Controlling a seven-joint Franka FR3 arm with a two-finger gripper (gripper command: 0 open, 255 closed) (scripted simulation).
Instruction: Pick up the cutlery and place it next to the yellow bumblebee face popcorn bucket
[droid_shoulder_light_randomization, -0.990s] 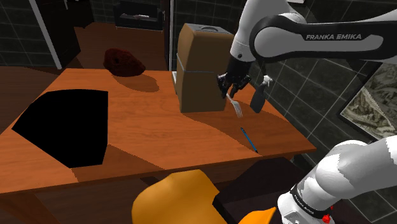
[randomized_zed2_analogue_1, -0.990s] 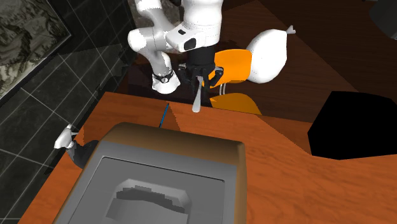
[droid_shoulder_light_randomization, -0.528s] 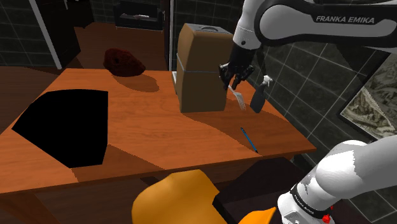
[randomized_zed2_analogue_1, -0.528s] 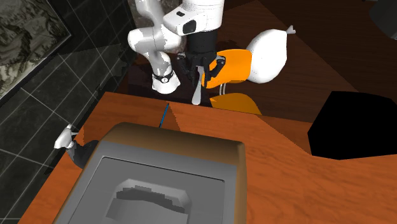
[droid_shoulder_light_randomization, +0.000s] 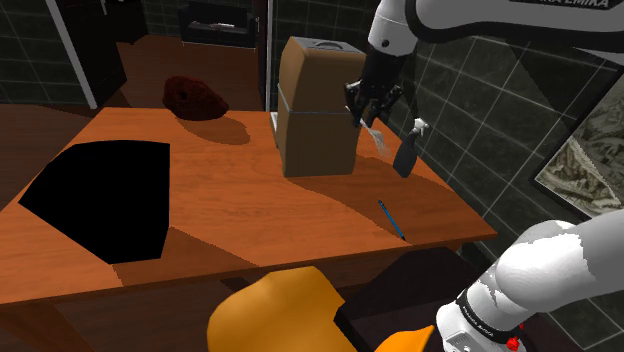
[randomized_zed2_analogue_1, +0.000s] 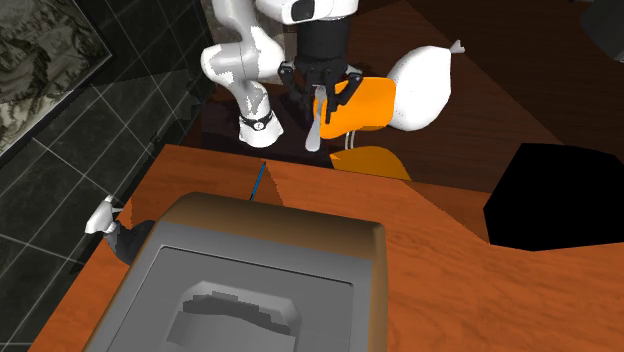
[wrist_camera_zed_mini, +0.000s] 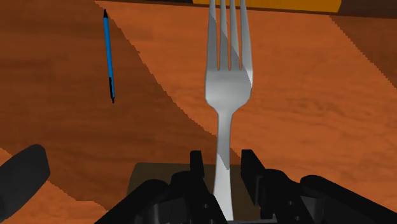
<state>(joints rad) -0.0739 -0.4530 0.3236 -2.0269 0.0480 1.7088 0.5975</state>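
- I have the gripper (droid_shoulder_light_randomization: 368, 108) in the upper right of the shoulder view, its fingers drawn in narrow and pinching the handle of a silver fork (droid_shoulder_light_randomization: 377, 138).
- The fork hangs tines down, lifted clear of the wooden table (droid_shoulder_light_randomization: 250, 210), just right of the tan box (droid_shoulder_light_randomization: 315, 120) in that view.
- On the wrist camera the black fingers (wrist_camera_zed_mini: 196, 162) press the fork (wrist_camera_zed_mini: 229, 83) from both sides, with the tines pointing away from the hand over the wood.
- A blue pen (wrist_camera_zed_mini: 109, 54) lies flat on the table off to one side of the tines, apart from them.
- In the second exterior view the gripper (randomized_zed2_analogue_1: 318, 95) sits at upper middle with the fork (randomized_zed2_analogue_1: 314, 128) dangling under it, and the pen (randomized_zed2_analogue_1: 259, 181) lies lower left of the fork.
- The box's grey lid (randomized_zed2_analogue_1: 250, 280) takes up the lower left of that frame.
- A dark spray bottle (droid_shoulder_light_randomization: 410, 150) with a white top stands just right of the fork in the shoulder view.
- There is an orange rounded shape (droid_shoulder_light_randomization: 275, 315) at bottom middle, and a black area (droid_shoulder_light_randomization: 100, 195) on the table's left.
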